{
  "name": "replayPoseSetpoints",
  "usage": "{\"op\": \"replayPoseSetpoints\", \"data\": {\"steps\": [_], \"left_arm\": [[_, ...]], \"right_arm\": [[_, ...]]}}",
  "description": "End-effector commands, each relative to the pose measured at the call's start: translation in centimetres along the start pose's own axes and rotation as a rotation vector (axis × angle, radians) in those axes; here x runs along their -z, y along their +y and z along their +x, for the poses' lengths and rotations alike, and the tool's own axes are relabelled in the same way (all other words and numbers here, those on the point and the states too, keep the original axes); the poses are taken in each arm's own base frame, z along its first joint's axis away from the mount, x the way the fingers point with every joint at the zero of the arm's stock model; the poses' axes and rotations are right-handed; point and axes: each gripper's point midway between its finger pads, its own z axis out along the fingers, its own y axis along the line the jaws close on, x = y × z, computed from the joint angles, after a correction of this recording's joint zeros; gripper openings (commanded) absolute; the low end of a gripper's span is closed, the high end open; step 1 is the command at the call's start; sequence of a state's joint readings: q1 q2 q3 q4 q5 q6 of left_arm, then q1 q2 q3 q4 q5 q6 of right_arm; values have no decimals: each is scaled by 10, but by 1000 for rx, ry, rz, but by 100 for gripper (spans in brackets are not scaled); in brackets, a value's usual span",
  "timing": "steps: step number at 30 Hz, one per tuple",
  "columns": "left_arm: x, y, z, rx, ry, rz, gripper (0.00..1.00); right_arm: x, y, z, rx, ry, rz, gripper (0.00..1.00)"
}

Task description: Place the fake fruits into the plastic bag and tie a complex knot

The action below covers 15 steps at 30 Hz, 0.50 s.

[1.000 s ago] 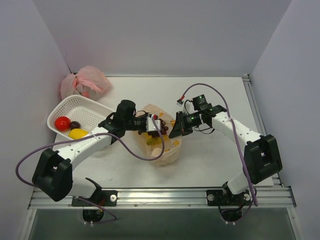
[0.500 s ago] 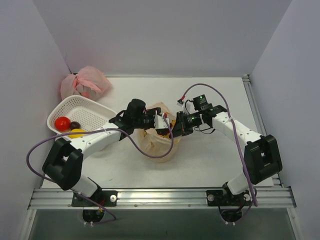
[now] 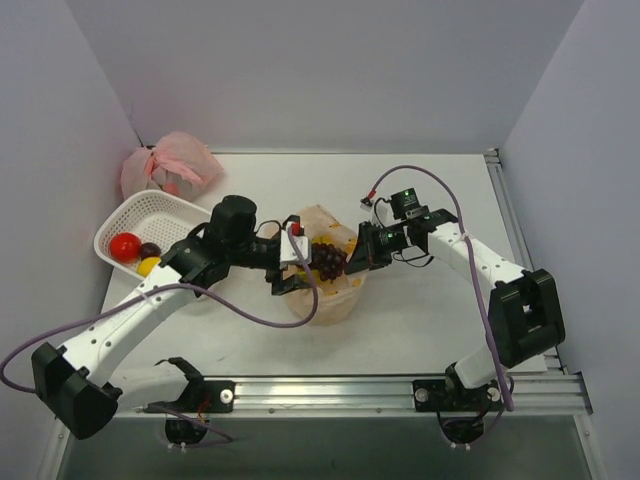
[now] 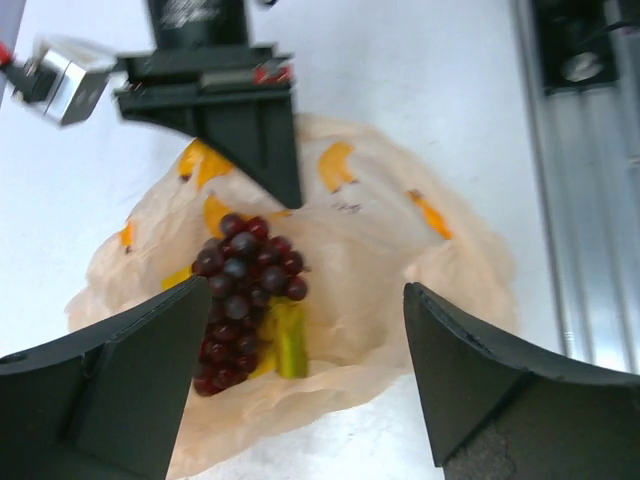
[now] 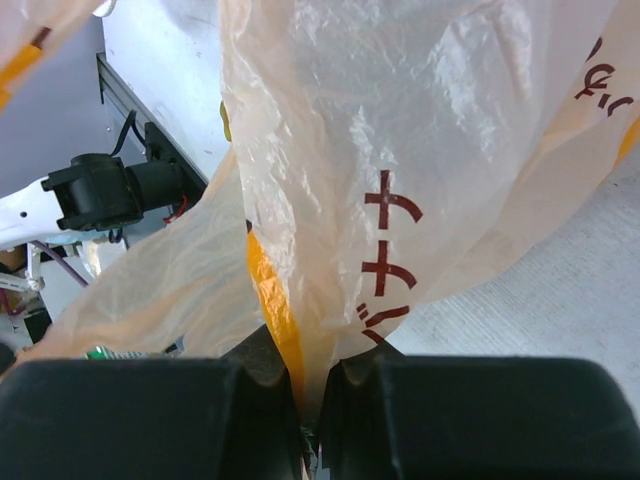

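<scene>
A pink bag, tied shut, lies in the far left corner of the white table. A white mesh basket sits just in front of it. A metal rail runs along the near edge.

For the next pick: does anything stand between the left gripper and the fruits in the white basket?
Nothing visible does: the glossy red plastic fruit, the dark fruit and the yellow fruit lie uncovered in the white mesh basket.
</scene>
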State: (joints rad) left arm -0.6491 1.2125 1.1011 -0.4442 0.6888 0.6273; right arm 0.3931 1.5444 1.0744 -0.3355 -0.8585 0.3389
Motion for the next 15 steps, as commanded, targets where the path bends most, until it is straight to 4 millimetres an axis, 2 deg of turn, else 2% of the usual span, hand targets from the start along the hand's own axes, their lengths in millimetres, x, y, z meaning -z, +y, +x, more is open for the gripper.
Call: {"op": "replayPoseSetpoints", "data": {"steps": [1, 3, 4, 5, 8, 11, 13, 15], "left_arm": [[12, -72, -12, 67, -27, 226, 88], [5, -96, -2, 75, 16, 286, 84], [-1, -115, -3, 65, 24, 343, 84], [-9, -122, 6, 75, 56, 356, 84], [-29, -145, 9, 117, 80, 422, 80], [-42, -156, 20, 129, 102, 441, 75], [-42, -161, 25, 140, 111, 463, 63], [-38, -173, 23, 143, 109, 512, 58]], "right_arm": [[6, 1, 5, 19, 1, 14, 0], [5, 0, 6, 16, 7, 16, 0], [5, -2, 7, 10, 8, 18, 0], [4, -3, 9, 8, 13, 17, 0], [4, -3, 13, 9, 14, 15, 0], [7, -2, 17, 19, 10, 15, 0], [7, -3, 21, 29, 8, 19, 0], [9, -4, 23, 39, 4, 22, 0]]}}
